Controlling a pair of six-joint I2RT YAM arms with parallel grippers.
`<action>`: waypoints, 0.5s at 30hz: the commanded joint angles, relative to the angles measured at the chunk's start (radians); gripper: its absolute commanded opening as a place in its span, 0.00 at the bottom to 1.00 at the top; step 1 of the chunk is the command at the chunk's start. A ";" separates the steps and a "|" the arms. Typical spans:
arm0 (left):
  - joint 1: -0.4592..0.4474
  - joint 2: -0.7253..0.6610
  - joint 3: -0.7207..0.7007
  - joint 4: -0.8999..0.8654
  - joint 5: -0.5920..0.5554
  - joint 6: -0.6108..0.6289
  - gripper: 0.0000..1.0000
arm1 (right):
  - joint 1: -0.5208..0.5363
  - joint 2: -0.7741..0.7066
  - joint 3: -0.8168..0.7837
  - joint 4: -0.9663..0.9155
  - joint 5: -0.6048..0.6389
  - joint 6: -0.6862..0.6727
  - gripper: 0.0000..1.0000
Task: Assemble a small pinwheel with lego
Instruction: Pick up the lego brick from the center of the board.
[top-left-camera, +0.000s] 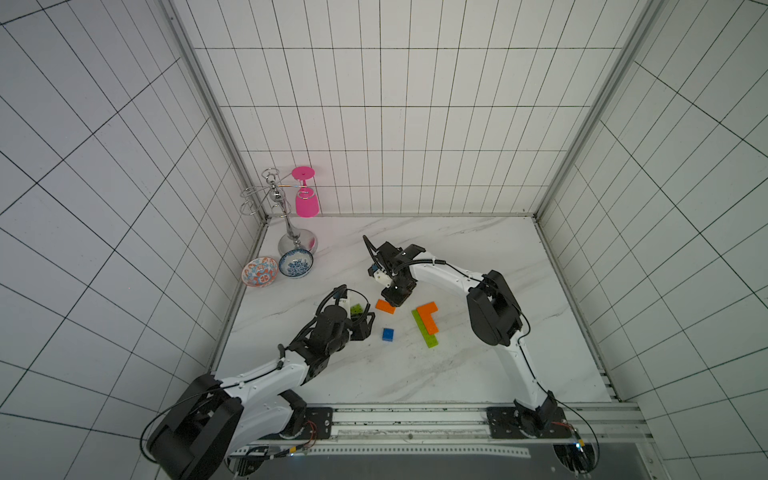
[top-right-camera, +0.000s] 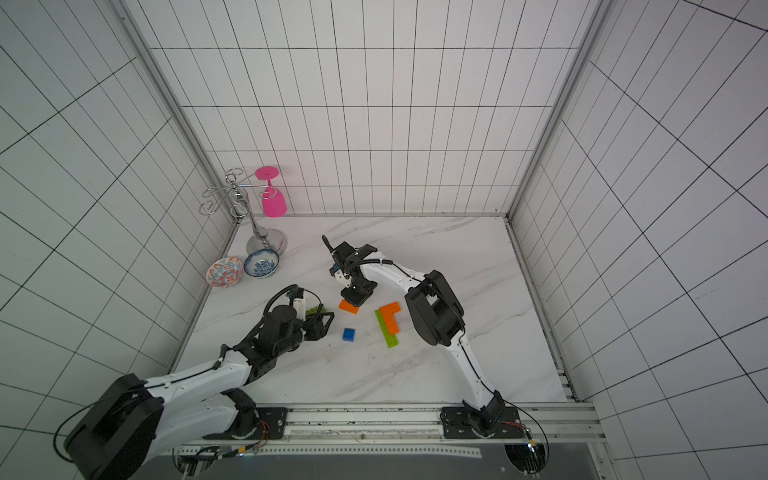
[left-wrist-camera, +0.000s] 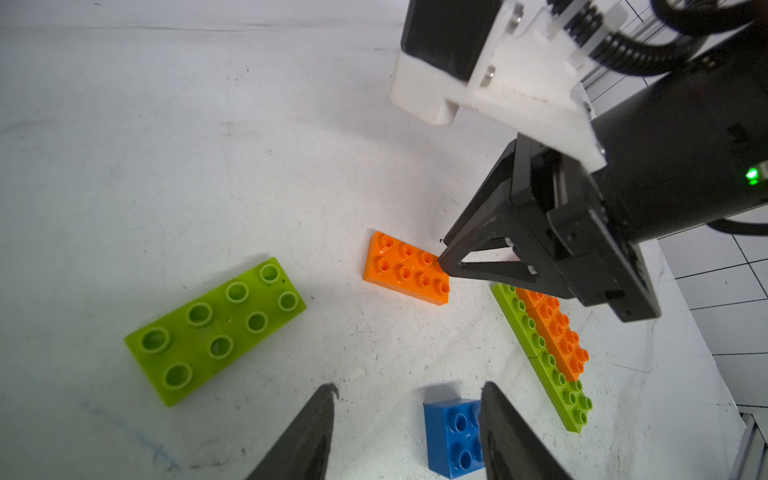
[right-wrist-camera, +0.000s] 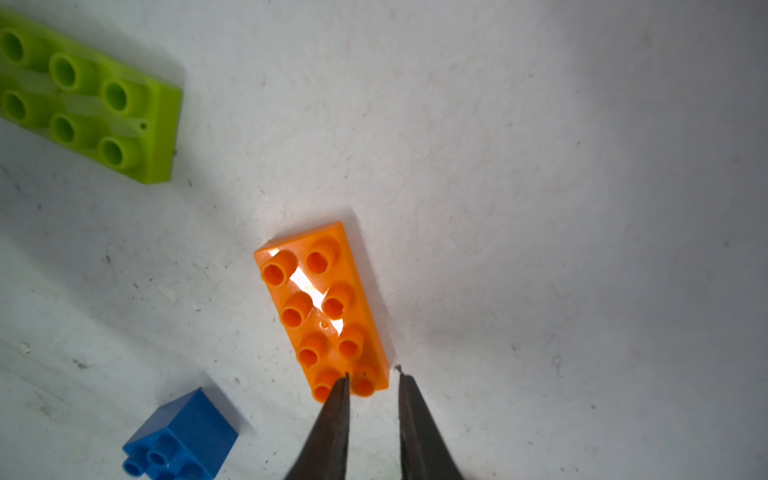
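A loose orange brick (top-left-camera: 385, 306) (right-wrist-camera: 320, 307) lies flat, studs up, mid-table. My right gripper (right-wrist-camera: 373, 374) (top-left-camera: 395, 301) points down at its near end, jaws a narrow gap apart: one fingertip over the studs, the other just outside the brick's edge. To its right lies a joined group (top-left-camera: 428, 318) (left-wrist-camera: 544, 340): a lime-green strip with orange bricks alongside in an L. The blue square brick (top-left-camera: 387, 334) (left-wrist-camera: 453, 436) stands alone. My left gripper (left-wrist-camera: 409, 386) (top-left-camera: 365, 322) hovers open and empty, one finger beside the blue brick. A loose lime-green brick (left-wrist-camera: 212, 328) (right-wrist-camera: 83, 95) lies next to it.
Two patterned bowls (top-left-camera: 260, 271) (top-left-camera: 296, 263) sit at the table's left edge. Behind them a chrome glass stand (top-left-camera: 286, 220) holds a pink glass (top-left-camera: 306, 201) in the back left corner. Tiled walls close three sides; a metal rail (top-left-camera: 415, 419) runs along the front.
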 joint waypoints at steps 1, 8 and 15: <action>-0.002 -0.008 -0.015 0.006 -0.017 -0.007 0.58 | 0.009 0.033 0.059 -0.042 0.002 -0.016 0.22; -0.002 -0.015 -0.018 0.001 -0.021 -0.008 0.58 | 0.008 0.050 0.063 -0.049 0.009 -0.016 0.19; -0.002 -0.029 -0.015 -0.015 -0.028 -0.008 0.58 | 0.018 0.031 0.025 -0.058 0.024 0.006 0.15</action>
